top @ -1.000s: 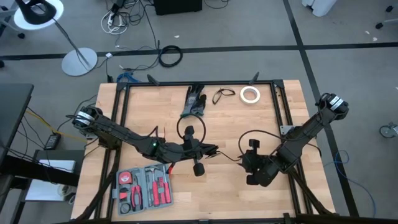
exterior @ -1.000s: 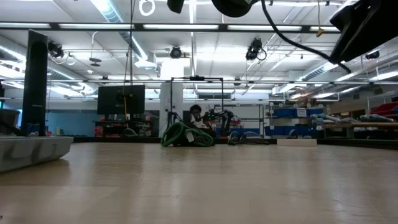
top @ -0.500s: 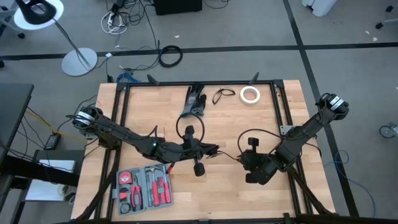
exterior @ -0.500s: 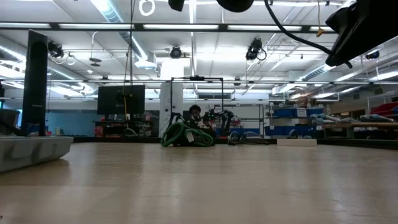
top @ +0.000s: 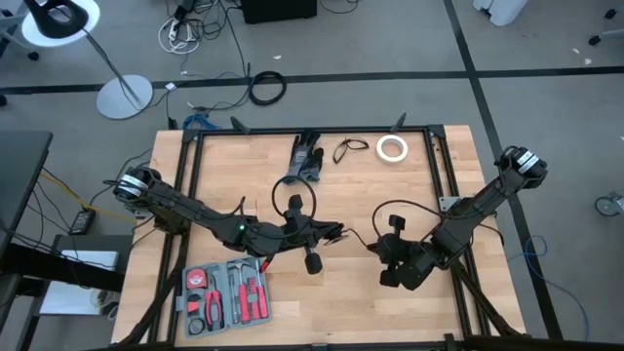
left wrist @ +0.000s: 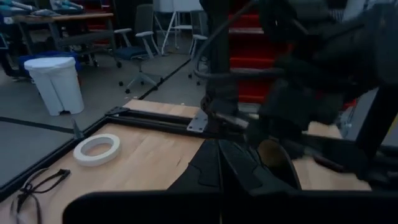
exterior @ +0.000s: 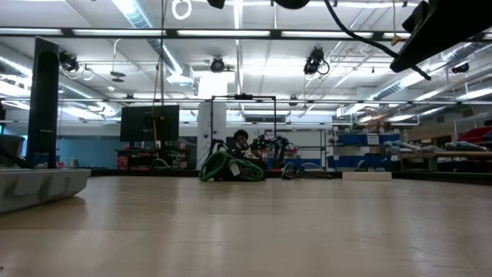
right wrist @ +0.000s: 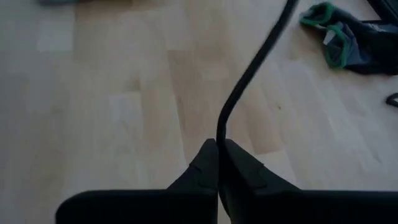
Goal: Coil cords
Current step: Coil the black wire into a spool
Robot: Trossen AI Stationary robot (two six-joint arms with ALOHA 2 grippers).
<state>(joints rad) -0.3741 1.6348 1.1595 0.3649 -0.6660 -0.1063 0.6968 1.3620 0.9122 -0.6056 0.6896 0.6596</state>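
A thin black cord (right wrist: 249,68) hangs between my two grippers, above the table's middle. My arms' own cables make one loop (top: 279,203) beside my left gripper (top: 336,234) and another arc (top: 390,207) over my right gripper (top: 373,247). Both grippers are shut and face each other a short way apart, clear of the tabletop. In the right wrist view the cord rises from between my shut fingertips (right wrist: 217,144). A pair of black eyeglasses lies flat on the wood near the far edge. My left gripper is shut at the cord's end near the ring-shaped loop. Its own fingers (left wrist: 205,163) hide the place of contact, so I cannot tell which part it has. My right gripper pinches the cord (right wrist: 220,132) between its two fingertips. The cord curves up and away from them, lifted clear of the table.
A white tape roll (top: 392,147) and a dark green-edged cloth bundle (top: 305,161) lie near the far edge. An open case of red-handled tools (top: 224,292) sits at the near left. A black frame (top: 436,156) borders the tabletop.
My right gripper has shut on the cord and moved slightly toward the table's left and far edge. My left arm's own cable loop beside my left gripper has shifted a little toward the far edge.
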